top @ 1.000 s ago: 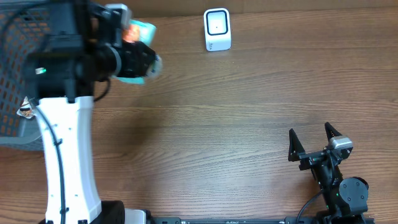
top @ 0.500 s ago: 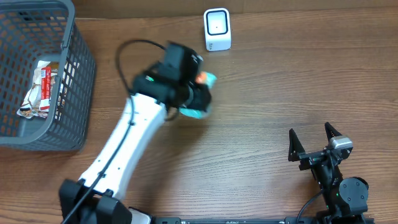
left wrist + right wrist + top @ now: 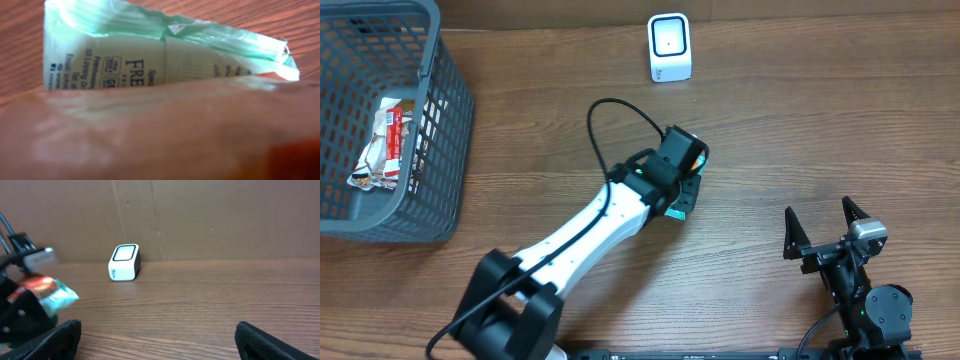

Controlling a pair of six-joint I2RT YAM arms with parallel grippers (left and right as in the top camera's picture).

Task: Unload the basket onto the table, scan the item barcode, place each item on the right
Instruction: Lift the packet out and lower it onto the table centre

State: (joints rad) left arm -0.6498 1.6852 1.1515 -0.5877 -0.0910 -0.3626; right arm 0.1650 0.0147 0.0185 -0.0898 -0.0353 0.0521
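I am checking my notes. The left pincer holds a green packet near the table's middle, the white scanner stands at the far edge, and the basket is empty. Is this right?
Only the basket is wrong: a red and white wrapper lies in it, as the overhead view shows. The left pincer does hold the packet, and the scanner stands at the far edge.

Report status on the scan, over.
Left gripper shut on green packet, mid-table, short of scanner. Right gripper open, idle near table edge. Nothing seen between packet and scanner.
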